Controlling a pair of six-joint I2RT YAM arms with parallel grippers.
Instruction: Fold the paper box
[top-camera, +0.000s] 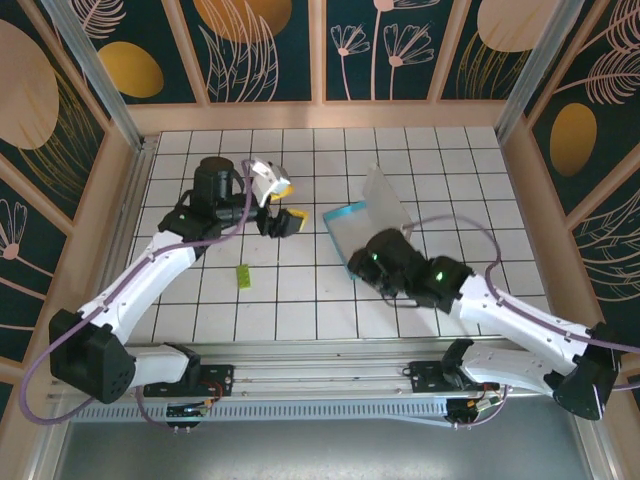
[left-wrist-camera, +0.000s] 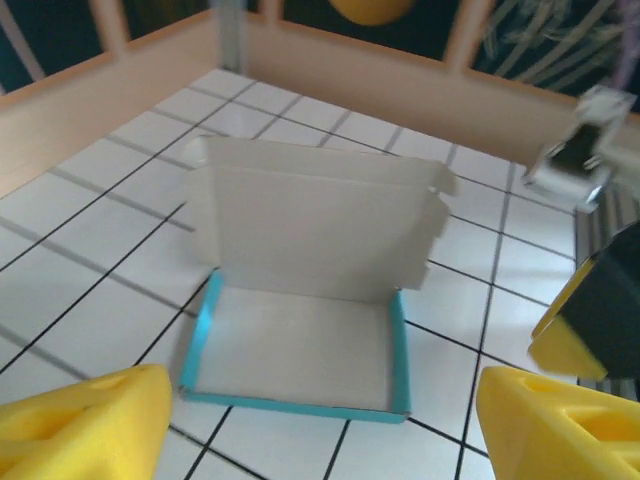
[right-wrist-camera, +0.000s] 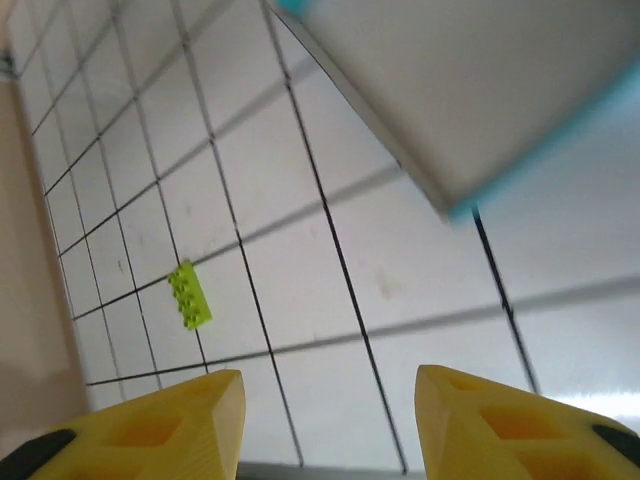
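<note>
1. My left tool (left-wrist-camera: 320, 425) is spread wide and empty, facing the paper box (left-wrist-camera: 300, 345).
2. My right tool (right-wrist-camera: 325, 415) is spread too, empty, just beside the box.
3. The box sits on the tabletop (left-wrist-camera: 90, 210) between them, whitish flap upright.

Lab test enclosure: gridded tabletop (top-camera: 440, 170), patterned wall panels (top-camera: 400, 50), aluminium mounting rail (top-camera: 320, 360).

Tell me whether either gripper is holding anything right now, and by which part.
Nothing is held. The left gripper and right gripper are both open and empty; the paper box lies beyond them, ungripped.
</note>
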